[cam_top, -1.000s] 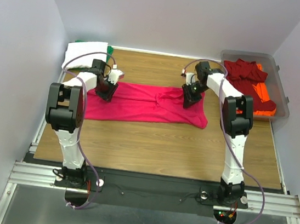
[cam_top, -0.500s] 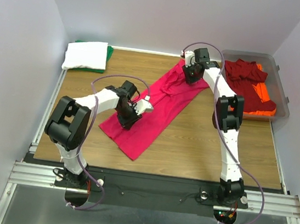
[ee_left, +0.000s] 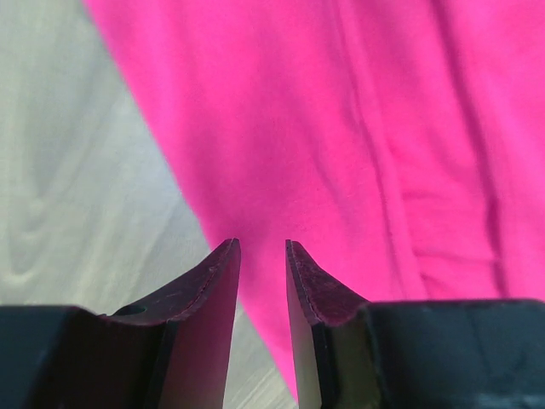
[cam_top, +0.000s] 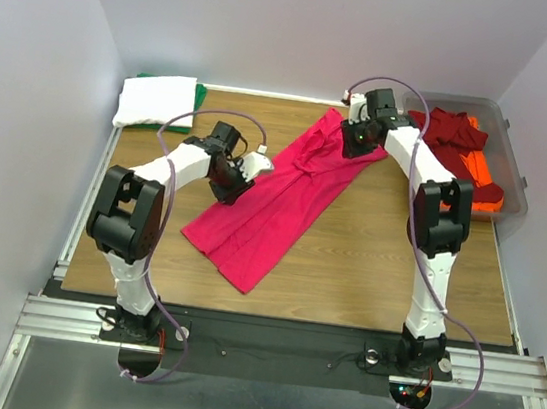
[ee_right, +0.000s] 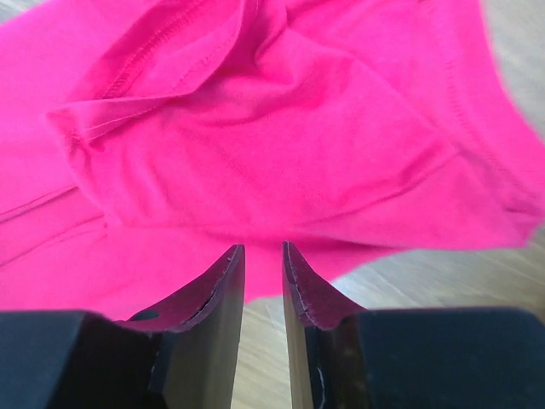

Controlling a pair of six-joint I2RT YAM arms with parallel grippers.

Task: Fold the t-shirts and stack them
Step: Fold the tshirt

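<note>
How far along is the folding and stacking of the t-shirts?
Done: a folded white tee lies on a green one far left. In hand: the pink-red t-shirt lies as a long diagonal strip, the left gripper and right gripper open over it. Left: its cross folds, stacking, and the crumpled dark red tees and orange tees in the bin.

The spread t-shirt (cam_top: 284,201) lies on the table (cam_top: 376,268), slanting from near left of centre to far right of centre. The folded t-shirts (cam_top: 156,100) sit stacked at the far left corner. The bin (cam_top: 518,186) stands at the far right, with the heaped t-shirts (cam_top: 452,147) in it. The left gripper (cam_top: 232,189) is over the spread t-shirt's left edge. The right gripper (cam_top: 352,146) is over its far end, left of the bin.
</note>
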